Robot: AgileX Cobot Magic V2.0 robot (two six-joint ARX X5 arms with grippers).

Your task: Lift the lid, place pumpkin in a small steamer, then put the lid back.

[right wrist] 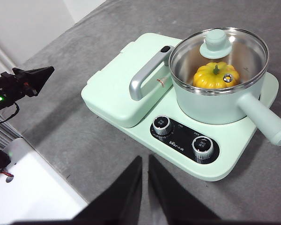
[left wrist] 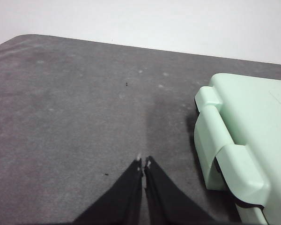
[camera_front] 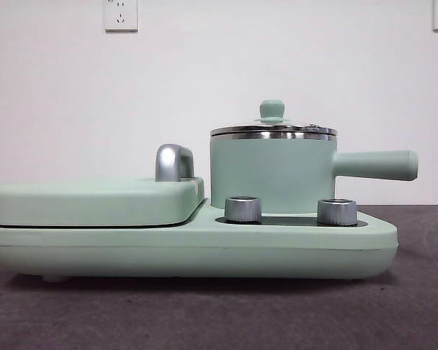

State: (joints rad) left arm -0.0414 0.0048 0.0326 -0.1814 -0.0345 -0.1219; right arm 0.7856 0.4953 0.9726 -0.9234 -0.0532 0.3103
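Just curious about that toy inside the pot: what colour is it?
The pumpkin is glossy yellow-orange with a green stem, seen best in the right wrist view.

The left hand (left wrist: 144,163) ends in two matte black jaws, flat-sided and tapering to narrow points, each tip carrying a small pale fleck. The right hand (right wrist: 144,160) has the same pair of black, wedge-shaped jaws, smooth and unmarked, widening toward the wrist. In the right wrist view the other arm (right wrist: 18,86) shows as a black angular body with a pointed end, a small green light glowing on it and thin dark cables trailing beneath.
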